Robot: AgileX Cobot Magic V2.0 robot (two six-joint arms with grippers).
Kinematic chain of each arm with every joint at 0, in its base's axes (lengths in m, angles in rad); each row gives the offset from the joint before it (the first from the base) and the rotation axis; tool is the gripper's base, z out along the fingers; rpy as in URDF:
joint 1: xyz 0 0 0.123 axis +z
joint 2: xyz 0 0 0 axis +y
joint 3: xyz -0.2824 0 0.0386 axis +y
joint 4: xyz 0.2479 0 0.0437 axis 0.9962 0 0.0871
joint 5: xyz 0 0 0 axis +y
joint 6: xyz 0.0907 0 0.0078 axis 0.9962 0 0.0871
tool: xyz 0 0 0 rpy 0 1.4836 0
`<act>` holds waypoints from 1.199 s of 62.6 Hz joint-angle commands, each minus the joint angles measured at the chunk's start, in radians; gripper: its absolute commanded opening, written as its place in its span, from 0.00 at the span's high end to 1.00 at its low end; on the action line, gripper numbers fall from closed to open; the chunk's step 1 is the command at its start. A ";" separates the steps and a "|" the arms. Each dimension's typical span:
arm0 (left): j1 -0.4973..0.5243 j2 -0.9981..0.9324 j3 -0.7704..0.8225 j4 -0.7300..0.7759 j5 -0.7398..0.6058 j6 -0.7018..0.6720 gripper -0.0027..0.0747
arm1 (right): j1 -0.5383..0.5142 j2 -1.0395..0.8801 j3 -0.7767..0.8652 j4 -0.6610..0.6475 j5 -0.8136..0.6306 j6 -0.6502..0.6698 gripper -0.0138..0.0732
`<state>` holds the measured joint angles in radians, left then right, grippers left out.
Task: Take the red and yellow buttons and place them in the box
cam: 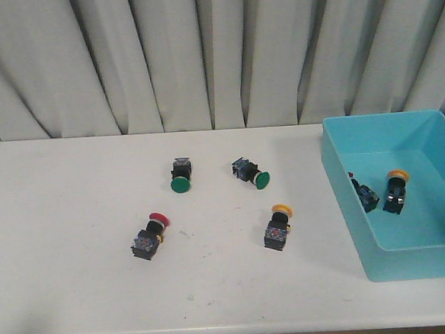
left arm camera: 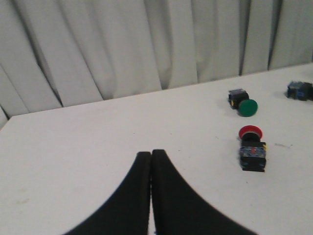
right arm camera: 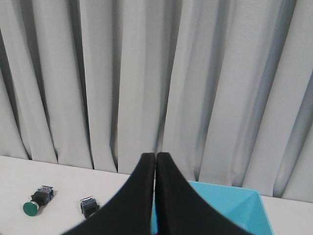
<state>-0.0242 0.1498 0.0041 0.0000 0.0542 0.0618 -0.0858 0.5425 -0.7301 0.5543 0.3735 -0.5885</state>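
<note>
The left hand (left arm camera: 151, 155) is clenched, its two black fingers pressed together with nothing between them, hanging above bare white counter (cam: 60, 247). The right hand (right arm camera: 155, 157) is clenched and empty too, raised in front of the grey curtain (cam: 199, 54), with the blue box (right arm camera: 230, 205) just behind its fingers.

Nearest the left hand lies the red button (left arm camera: 252, 149), on its side on the counter. Its long axis runs front to back, the red cap pointing away toward the curtain and slightly right, the black body toward the counter's front edge. In the front view it sits left of centre (cam: 151, 235).

To its right, well apart, lies the yellow button (cam: 278, 224), also on its side, cap pointing toward the curtain and a little right, body toward the front.

Behind these two lie two green buttons. The left one (cam: 180, 176) points its cap toward the front edge; the right one (cam: 252, 172) lies slanted, cap toward the front right.

The box (cam: 347, 196) stands at the counter's right end. Inside it lie a second yellow button (cam: 395, 189), cap toward the curtain, and beside it a dark button (cam: 364, 191) near the left wall, its cap colour hidden.

No writing or label can be read on any of them.
</note>
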 commanded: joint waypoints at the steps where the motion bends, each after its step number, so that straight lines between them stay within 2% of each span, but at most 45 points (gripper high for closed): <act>1: 0.034 -0.048 -0.006 0.000 -0.054 -0.010 0.97 | -0.002 0.005 -0.024 0.015 -0.062 -0.005 0.85; 11: 0.063 -0.130 0.040 -0.006 -0.037 -0.015 0.97 | -0.002 0.005 -0.024 0.015 -0.062 -0.005 0.85; 16: 0.063 -0.181 0.074 -0.006 -0.034 -0.062 0.97 | -0.002 0.005 -0.024 0.015 -0.062 -0.005 0.85; 29: 0.063 -0.176 0.073 0.000 -0.001 -0.088 0.97 | -0.002 0.005 -0.024 0.015 -0.062 -0.005 0.85; 45: 0.063 -0.176 0.073 -0.085 0.001 -0.089 0.97 | -0.002 0.005 -0.024 0.015 -0.062 -0.005 0.85; 75: 0.063 -0.176 0.073 -0.084 -0.007 -0.108 0.97 | -0.002 0.005 -0.024 0.015 -0.062 -0.005 0.85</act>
<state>0.0354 -0.0107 0.0265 -0.0727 0.1286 -0.0345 -0.0858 0.5425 -0.7301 0.5571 0.3735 -0.5885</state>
